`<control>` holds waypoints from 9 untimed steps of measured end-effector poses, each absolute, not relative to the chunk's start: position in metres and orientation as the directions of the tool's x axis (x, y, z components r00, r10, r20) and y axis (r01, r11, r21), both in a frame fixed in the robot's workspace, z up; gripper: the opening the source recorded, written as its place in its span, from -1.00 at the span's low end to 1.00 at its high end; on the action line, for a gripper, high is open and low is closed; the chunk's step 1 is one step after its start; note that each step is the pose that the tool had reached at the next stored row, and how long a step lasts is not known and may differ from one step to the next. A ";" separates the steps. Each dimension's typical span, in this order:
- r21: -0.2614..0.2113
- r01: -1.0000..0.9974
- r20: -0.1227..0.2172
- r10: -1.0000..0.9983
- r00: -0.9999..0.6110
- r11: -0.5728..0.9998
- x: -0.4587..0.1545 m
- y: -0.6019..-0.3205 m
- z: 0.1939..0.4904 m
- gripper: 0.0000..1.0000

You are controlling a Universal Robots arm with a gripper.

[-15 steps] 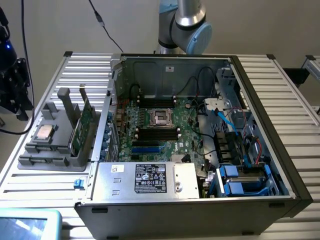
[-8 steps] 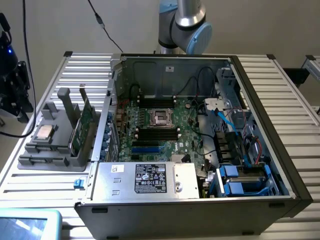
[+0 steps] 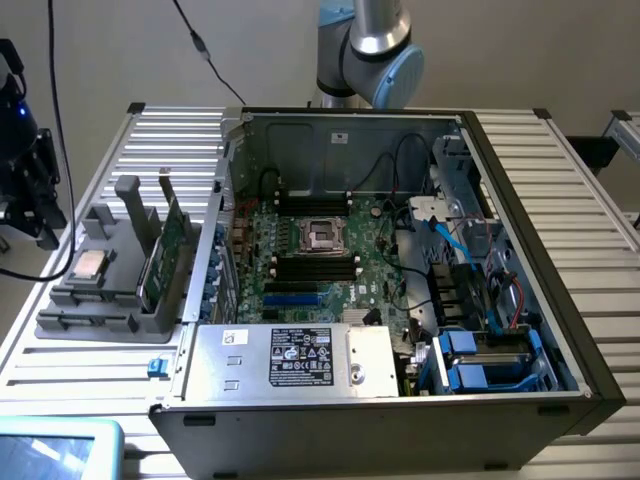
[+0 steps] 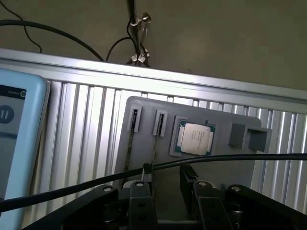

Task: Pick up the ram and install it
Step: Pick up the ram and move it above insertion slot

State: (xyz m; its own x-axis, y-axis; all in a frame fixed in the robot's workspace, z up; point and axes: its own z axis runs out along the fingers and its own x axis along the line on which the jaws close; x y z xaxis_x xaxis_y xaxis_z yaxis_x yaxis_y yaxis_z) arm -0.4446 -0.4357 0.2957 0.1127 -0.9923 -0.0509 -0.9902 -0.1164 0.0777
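Observation:
The ram (image 3: 168, 250) is a thin green stick standing on edge in a slot of the grey holder (image 3: 100, 300), at the exterior view's left, beside the open computer case. In the wrist view two thin boards stand edge-on in the holder's slots, one (image 4: 155, 143) closer to my fingers and one (image 4: 129, 148) beside it; I cannot tell which is the ram. My gripper (image 4: 165, 196) hovers above the holder (image 4: 225, 165), open with nothing between its fingers. In the exterior view the gripper (image 3: 25, 190) is at the far left edge.
A silver processor chip (image 4: 194, 139) lies in the holder. The motherboard (image 3: 320, 260) has black memory slots (image 3: 315, 268) in the case. A black cable (image 4: 72, 187) crosses under the wrist camera. A light-blue tablet (image 3: 55, 450) lies at the table's front corner.

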 end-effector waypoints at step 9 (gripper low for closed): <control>0.086 -0.984 -0.055 -0.987 0.150 -0.155 -0.443 -0.438 0.294 -0.27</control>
